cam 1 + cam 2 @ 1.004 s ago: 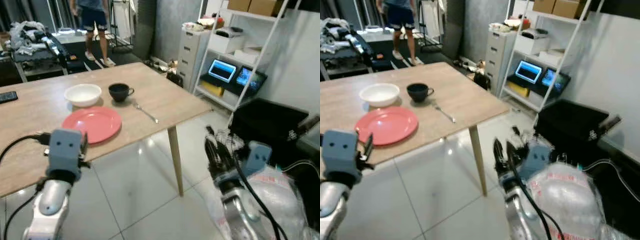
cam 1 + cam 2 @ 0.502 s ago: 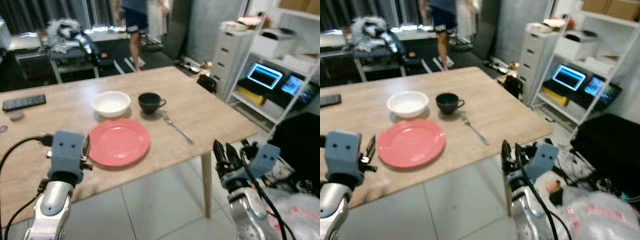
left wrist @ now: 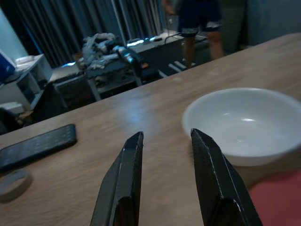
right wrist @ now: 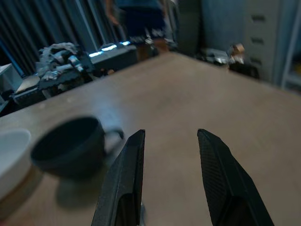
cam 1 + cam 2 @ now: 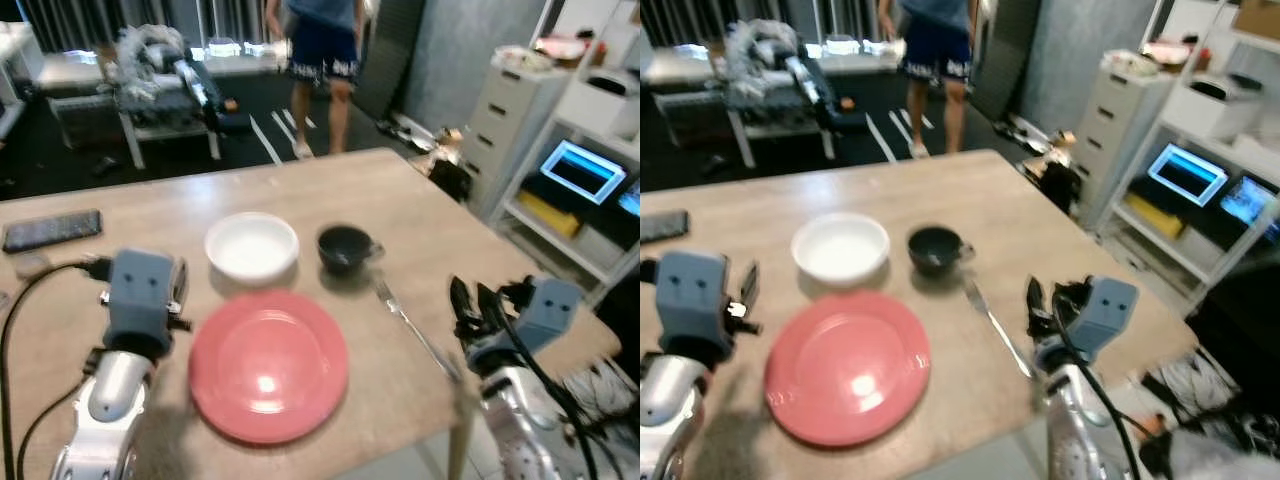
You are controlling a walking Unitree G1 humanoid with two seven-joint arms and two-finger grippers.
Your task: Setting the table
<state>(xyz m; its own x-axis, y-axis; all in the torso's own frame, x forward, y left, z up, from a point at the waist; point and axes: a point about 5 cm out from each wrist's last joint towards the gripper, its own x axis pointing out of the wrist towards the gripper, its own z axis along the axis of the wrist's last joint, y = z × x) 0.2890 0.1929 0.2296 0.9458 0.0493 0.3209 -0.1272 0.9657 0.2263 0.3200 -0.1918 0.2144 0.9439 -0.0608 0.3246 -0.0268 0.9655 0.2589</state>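
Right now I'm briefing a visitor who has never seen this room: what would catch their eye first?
The red plate near the front edge of the wooden table, with a white bowl and a dark cup just behind it and a fork to its right. The left gripper and right gripper hover on either side, fingers open.

The right pincer (image 4: 169, 155) hangs over the wooden desk (image 4: 197, 103), its two black fingers (image 4: 124, 183) parted with nothing between them. A dark cup (image 4: 70, 148) stands just beyond them, beside the white bowl (image 4: 10, 157). A person (image 4: 141, 21) stands past the desk's far edge.
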